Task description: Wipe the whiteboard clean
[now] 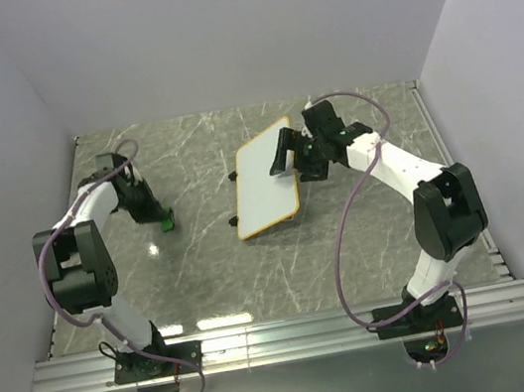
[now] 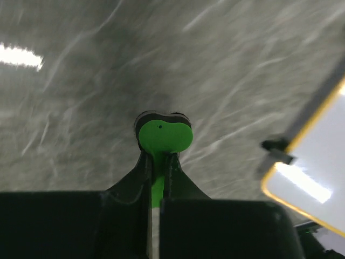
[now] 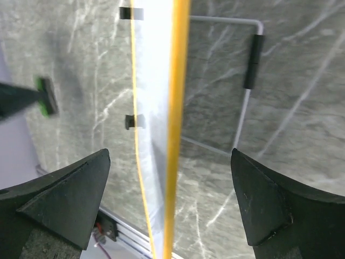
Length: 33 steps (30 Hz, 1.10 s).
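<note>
Your left jaws pinch the green eraser (image 1: 166, 222) just above the surface (image 1: 205, 276), left side. Your right jaws are spread astride the whiteboard (image 1: 265, 180) edge, not touching it. The whiteboard sits tilted, mid-surface.

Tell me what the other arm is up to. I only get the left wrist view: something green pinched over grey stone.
Observer: The right hand is wide open, one finger either side of the edge of the white rectangular board with the orange frame, with clear gaps.
Operator: Anything written on it?
Observer: From the top view its face looks blank; faint marks would be too small to tell.
Operator: And my green thing?
Observer: A small green-and-black eraser block, shut in the left hand, well left of the board and apart from it.
</note>
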Each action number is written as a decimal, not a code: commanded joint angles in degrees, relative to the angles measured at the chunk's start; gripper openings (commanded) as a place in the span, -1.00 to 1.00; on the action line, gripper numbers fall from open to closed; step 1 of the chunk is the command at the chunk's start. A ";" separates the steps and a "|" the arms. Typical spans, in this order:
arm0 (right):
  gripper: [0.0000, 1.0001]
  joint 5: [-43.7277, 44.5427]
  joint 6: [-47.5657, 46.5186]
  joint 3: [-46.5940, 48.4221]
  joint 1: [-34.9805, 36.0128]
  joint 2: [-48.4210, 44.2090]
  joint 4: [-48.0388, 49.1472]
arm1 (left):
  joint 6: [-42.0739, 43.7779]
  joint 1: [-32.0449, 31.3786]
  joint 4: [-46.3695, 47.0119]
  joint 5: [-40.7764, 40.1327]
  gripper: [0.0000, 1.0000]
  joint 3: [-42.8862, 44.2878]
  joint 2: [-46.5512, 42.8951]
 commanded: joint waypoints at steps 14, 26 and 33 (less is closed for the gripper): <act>0.99 8.95 -5.20 -9.07 -0.70 -26.97 -5.41 | 1.13 -0.27 -0.42 -12.34 0.99 -8.23 -4.23; 0.99 8.17 -6.78 -11.02 -0.61 -41.83 -3.04 | -5.99 -9.40 -5.70 -18.76 0.99 7.92 -16.88; 0.99 7.36 -9.24 -8.37 -0.70 -47.80 -5.05 | -8.98 -19.42 -4.13 -28.60 0.99 13.30 -22.06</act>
